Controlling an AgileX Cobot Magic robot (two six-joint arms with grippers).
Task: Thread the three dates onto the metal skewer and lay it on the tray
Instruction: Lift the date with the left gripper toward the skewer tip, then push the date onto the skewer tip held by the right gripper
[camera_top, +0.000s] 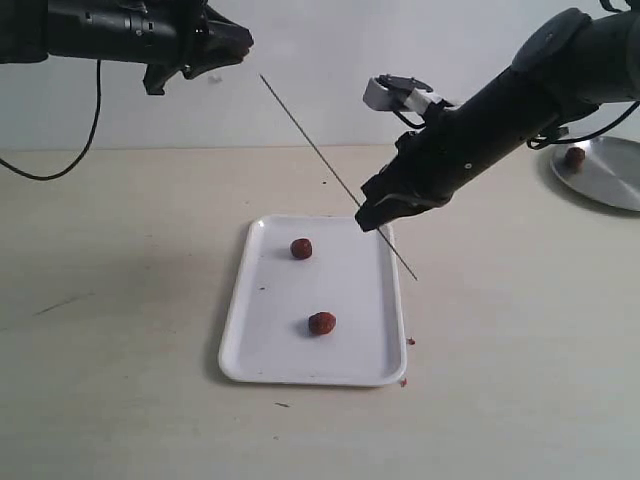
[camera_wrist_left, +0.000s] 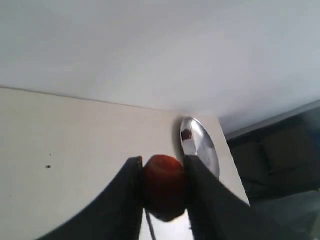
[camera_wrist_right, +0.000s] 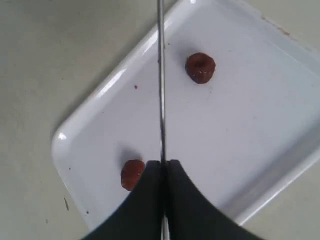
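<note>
The right gripper (camera_wrist_right: 163, 164) is pressed together on the metal skewer (camera_wrist_right: 161, 75), a thin, straight grey rod gripped nearer its lower end; the rod slants through the air above the tray (camera_top: 350, 300), its lower tip showing by the tray's right long rim, its upper tip pointing toward the bench's far left; the left gripper (camera_wrist_left: 163, 161) hangs high there, near that upper tip, its dark fingers (camera_wrist_left: 125, 200) clamped on the third date (camera_wrist_left: 162, 190), a roundish dark-red fruit; whether fruit and rod touch I cannot tell, and a thin grey line under the fruit in the left wrist view is too short to name.

The tray is white, rectangular and round-cornered, with a shallow raised rim, lying flat on the pale matt bench (camera_top: 120, 300); the far date (camera_top: 301, 248) sits by its far short edge, left of middle; the near date (camera_top: 322, 323), wrinkled, sits toward its near short edge; both lie clear of the right gripper.

At the bench's right edge a shiny round metal plate (camera_top: 610, 175), cut off by the frame, carries a fourth fruit (camera_top: 574, 156).
</note>
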